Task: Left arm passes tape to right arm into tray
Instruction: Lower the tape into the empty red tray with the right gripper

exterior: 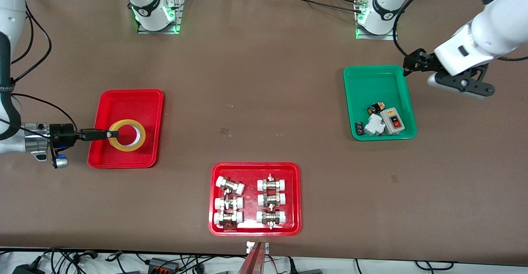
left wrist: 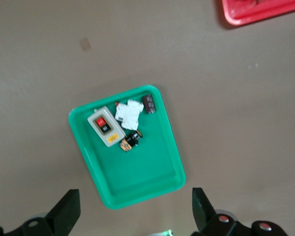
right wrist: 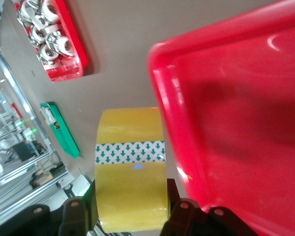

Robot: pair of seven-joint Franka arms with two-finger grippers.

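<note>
Front view: no readable writing anywhere. At the left edge of the frame, the right arm's black two-finger gripper (exterior: 110, 134) closed on the wall of the wide ring-shaped roll of translucent yellow packing tape (exterior: 127, 135) — roll seen over the lower half of the plain red rectangular plastic tray (exterior: 145, 99), pale core facing up; held in the air well above the tray floor. At the right of the frame, the left arm's black gripper (exterior: 412, 62) up in the air over the upper right corner of the green plastic tray (exterior: 373, 80), holding nothing. In the lower part of that green tray, a grey switch box with a red button (exterior: 393, 121), a white breaker-like block (exterior: 375, 125) and small dark parts. At lower centre, a second red tray (exterior: 255, 229) with white-capped metal fittings.

Left wrist view: two black fingertips (left wrist: 66, 212) spread wide at the bottom of the frame, empty, with the green tray (left wrist: 152, 184) on the brown table (left wrist: 236, 98) below. Markings on the switch box (left wrist: 104, 126) too small to read.

Right wrist view: yellow tape (right wrist: 132, 129) clamped between the black fingers (right wrist: 173, 212) at the bottom of the frame — a white band printed with green downward arrows around its outer face, no words. Red tray (right wrist: 236, 123) filling the right of the frame, the roll overlapping its rim.
</note>
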